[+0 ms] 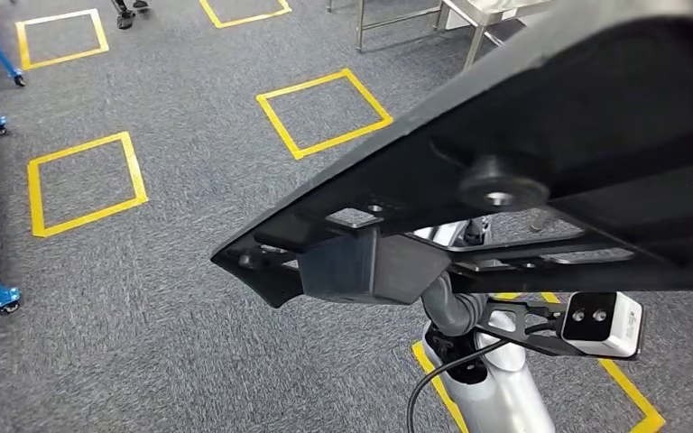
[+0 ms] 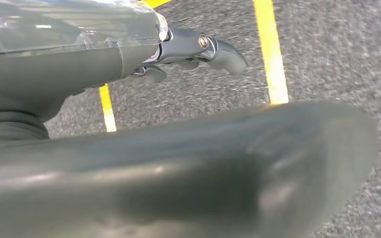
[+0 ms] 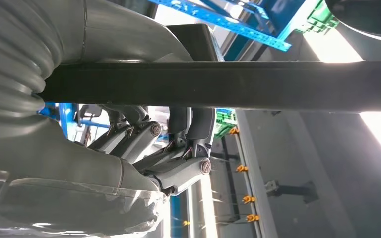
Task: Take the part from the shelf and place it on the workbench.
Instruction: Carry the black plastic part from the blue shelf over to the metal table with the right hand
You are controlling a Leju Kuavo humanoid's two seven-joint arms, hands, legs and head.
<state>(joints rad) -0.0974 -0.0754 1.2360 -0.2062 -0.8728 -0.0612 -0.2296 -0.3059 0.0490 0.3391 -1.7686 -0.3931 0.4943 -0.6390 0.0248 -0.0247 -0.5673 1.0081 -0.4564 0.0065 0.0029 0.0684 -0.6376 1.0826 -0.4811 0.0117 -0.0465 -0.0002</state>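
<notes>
Big black part is up off the carpet, long axis slanting across the robot's chest. Right hand has its fingers curled up against its underside; left hand sits beside it, grip unclear.

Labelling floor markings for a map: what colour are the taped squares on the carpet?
Yellow: the taped squares on the grey carpet, clearest in the head view.

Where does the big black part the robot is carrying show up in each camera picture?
Head view: black part slants across the right half, above the carpet.
Left wrist view: blurred along the bottom.
Right wrist view: a dark bar over the right hand.
Shared landmark: yellow floor tape.
</notes>
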